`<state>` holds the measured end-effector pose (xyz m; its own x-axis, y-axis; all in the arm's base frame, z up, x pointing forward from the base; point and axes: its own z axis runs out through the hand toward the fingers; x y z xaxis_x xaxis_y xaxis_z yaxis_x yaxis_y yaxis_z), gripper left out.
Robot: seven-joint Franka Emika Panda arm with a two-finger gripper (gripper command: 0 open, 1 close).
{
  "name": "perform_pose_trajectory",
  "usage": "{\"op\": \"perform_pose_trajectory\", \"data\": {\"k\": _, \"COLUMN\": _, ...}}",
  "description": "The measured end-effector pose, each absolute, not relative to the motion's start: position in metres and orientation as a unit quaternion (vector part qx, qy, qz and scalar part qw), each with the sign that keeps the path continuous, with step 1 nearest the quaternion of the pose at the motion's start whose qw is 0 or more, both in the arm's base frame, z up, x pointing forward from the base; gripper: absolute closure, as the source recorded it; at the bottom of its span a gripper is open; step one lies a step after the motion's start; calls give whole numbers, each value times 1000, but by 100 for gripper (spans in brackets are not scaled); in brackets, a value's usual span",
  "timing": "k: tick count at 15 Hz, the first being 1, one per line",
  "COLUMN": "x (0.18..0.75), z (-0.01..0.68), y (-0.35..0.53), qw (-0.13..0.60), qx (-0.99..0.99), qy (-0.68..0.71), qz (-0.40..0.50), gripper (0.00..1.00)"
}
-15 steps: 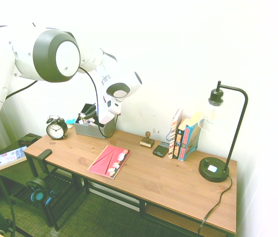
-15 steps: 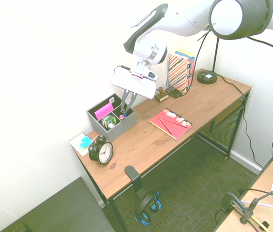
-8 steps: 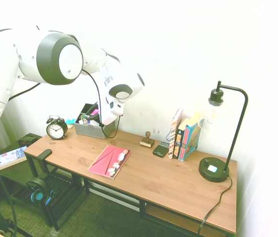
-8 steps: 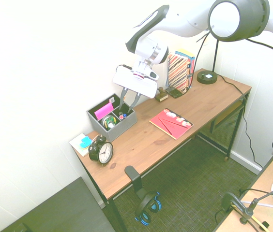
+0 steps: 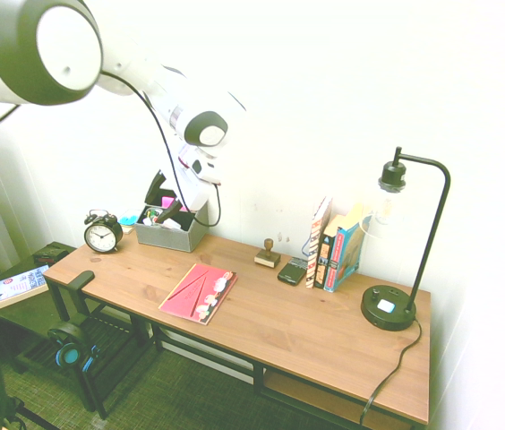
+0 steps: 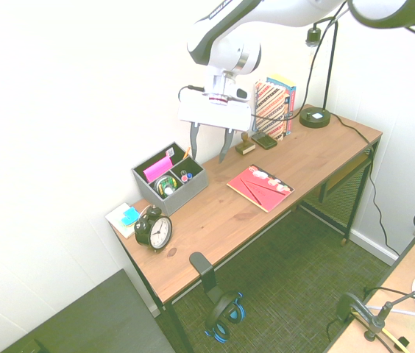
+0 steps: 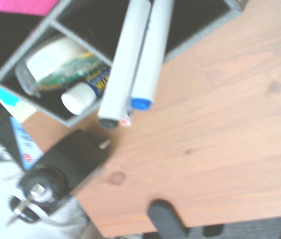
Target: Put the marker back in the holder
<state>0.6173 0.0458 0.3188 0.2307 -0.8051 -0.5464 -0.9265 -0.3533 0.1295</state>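
The white arm's two-finger gripper [image 6: 207,143] hangs above the desk with its dark fingers [image 6: 195,140] spread wide and nothing between them, pointing down at a clear tilt. In the second exterior view it sits above and slightly to the right of the small grey rectangular desk organizer, the holder [image 6: 169,180], clear of its rim.

The slim white-barrelled marker [image 7: 124,62] already stands in the holder. The wrist view looks down on two pale barrels leaning side by side out of one dark compartment, one ending in a dark tip, the other [image 7: 153,52] in a blue end. Which way the barrels lean across the desk is not clear to me. In the second exterior view their ends show only as small coloured dots in the compartment nearest the gripper.

So the marker lies below the open fingers and a little to their left in that view, its long axis near upright, tilted slightly. By my judgement the placing is done, and what remains calls only for the arm to lift clear without brushing the protruding barrels.

Further out, a neighbouring compartment holds a roll of clear tape [image 7: 56,62], and another a pink pad [image 6: 158,168]. A round black alarm clock [image 6: 153,229] stands left of the holder, towards the near edge, and a pink booklet [image 6: 260,187] lies flat on the wooden desk [image 6: 318,158] to the right.
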Motion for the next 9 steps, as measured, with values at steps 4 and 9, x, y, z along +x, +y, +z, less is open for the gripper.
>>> {"op": "perform_pose_trajectory", "data": {"k": 4, "x": 552, "z": 372, "y": 50, "qw": 25, "qx": -836, "qy": 510, "qz": 200, "gripper": 0}}
{"op": "perform_pose_trajectory", "data": {"k": 9, "x": 478, "z": 421, "y": 40, "qw": -41, "qx": -884, "qy": 459, "qz": 76, "gripper": 0}}
